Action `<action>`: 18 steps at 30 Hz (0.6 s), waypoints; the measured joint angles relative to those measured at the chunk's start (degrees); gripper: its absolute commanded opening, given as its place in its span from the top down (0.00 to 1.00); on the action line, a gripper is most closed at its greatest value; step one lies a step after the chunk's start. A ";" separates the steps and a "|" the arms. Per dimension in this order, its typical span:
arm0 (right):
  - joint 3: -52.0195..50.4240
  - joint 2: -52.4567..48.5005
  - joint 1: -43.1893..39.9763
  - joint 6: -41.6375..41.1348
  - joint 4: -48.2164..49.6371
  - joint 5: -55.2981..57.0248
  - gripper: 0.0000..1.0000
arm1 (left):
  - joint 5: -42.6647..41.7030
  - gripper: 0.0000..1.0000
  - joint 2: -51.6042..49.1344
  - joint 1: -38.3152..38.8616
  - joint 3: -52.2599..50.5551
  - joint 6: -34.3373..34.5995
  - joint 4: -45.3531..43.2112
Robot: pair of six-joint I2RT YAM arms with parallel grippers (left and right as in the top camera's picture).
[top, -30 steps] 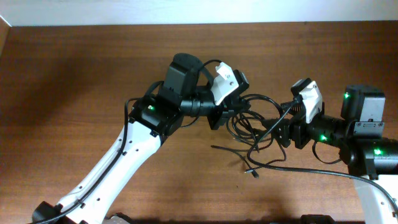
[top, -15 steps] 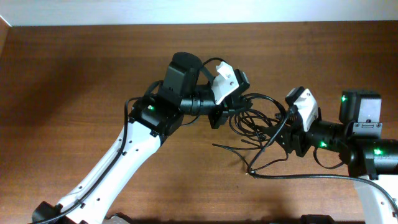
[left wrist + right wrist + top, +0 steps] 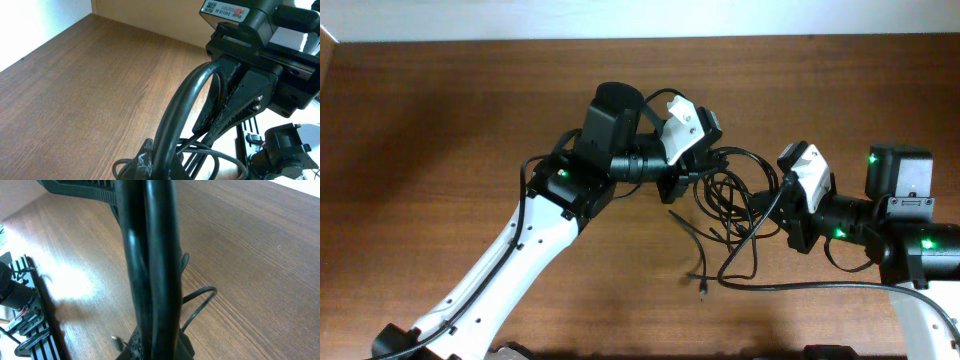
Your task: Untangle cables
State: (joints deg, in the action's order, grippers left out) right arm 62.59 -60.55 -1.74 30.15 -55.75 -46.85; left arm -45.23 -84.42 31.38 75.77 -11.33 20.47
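Clenching left tool (image 3: 682, 184) and right tool (image 3: 769, 217) on the cables (image 3: 725, 195), likely stretching the tangle between them for loosening.

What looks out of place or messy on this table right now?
The cables form one tangled bunch between the left claw and right claw, both shut on them. One loose plug end hangs in the air over the table. Nothing looks spilled or damaged.
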 measured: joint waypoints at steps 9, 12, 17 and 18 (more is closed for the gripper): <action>0.00 0.00 0.00 -0.55 3.21 -4.74 0.96 | 0.02 1.00 0.00 -0.07 0.00 0.72 1.55; 0.00 0.00 0.00 -3.48 8.15 -6.51 0.96 | 0.15 1.00 0.04 -0.07 0.00 0.94 3.98; -0.02 -0.04 0.00 -8.15 13.84 -10.86 0.96 | 1.77 1.00 0.35 -0.22 0.11 0.02 8.55; -0.02 -0.04 0.00 -8.61 13.88 -11.45 0.96 | 2.19 1.00 0.37 -0.22 0.11 -0.07 8.90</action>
State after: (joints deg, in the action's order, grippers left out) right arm 62.57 -60.60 -1.74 21.54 -41.87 -58.30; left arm -43.05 -84.05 31.16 75.88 -11.40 29.36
